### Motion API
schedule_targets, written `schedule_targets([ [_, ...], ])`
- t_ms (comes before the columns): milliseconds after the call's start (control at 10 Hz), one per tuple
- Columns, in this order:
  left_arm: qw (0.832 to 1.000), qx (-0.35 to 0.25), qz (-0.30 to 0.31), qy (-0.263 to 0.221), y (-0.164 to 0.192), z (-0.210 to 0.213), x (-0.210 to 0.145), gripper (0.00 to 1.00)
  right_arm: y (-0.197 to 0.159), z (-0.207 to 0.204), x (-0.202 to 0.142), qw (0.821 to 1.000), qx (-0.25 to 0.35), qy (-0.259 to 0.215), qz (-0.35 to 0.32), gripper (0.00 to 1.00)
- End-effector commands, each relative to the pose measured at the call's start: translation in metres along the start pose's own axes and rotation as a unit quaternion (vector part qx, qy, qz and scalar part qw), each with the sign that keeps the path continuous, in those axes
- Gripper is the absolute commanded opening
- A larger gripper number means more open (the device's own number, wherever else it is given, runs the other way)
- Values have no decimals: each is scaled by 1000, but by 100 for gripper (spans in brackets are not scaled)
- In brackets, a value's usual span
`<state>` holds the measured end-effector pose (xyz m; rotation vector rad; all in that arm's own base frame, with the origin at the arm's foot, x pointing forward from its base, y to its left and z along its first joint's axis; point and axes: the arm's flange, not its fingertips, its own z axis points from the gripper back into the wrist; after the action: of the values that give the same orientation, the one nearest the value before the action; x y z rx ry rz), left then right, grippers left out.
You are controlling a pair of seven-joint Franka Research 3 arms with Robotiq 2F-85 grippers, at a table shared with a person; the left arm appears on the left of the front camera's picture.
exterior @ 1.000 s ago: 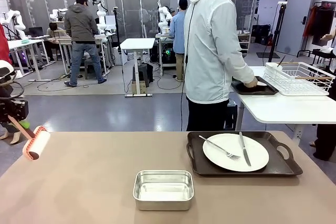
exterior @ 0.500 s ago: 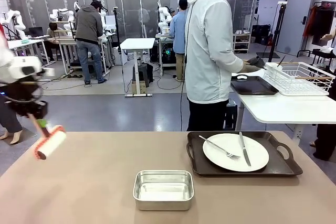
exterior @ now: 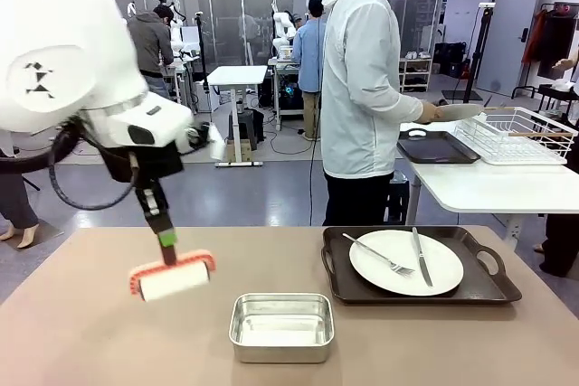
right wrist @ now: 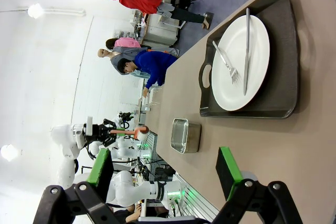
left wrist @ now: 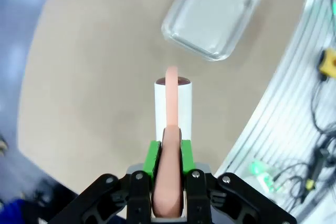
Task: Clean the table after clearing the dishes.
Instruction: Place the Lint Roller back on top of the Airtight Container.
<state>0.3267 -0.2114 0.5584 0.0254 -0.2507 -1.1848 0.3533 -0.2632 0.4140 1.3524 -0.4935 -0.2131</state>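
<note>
Left wrist view: the left gripper (left wrist: 169, 153) is clamped tight on the roller (left wrist: 172, 109) handle, with the table (left wrist: 79, 77) beneath and the pan (left wrist: 212, 17) beyond. The right gripper (right wrist: 165, 174) gapes wide and empty, the plate (right wrist: 241, 64) well ahead of it.

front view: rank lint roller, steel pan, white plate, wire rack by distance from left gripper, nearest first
1. lint roller, clamped in the left gripper, left side.
2. steel pan, centre front.
3. white plate, on tray, right.
4. wire rack, far right, white side table.
</note>
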Motion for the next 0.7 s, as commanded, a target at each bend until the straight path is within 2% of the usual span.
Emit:
schedule_targets([
  [0, 990, -20, -136, -20, -16, 0, 32, 21, 3, 0, 0, 1000, 4, -1, 3, 100],
  [200, 969, -26, -243, -30, -37, -15, 77, 21, 3, 0, 0, 1000, 4, -1, 3, 100],
  [400, 949, -59, -307, -38, -38, -24, 119, 21, 3, 0, 0, 1000, 4, -1, 3, 100],
  [600, 948, -61, -312, -18, -33, -40, 144, 21, 3, 0, 0, 1000, 4, -1, 3, 100],
])
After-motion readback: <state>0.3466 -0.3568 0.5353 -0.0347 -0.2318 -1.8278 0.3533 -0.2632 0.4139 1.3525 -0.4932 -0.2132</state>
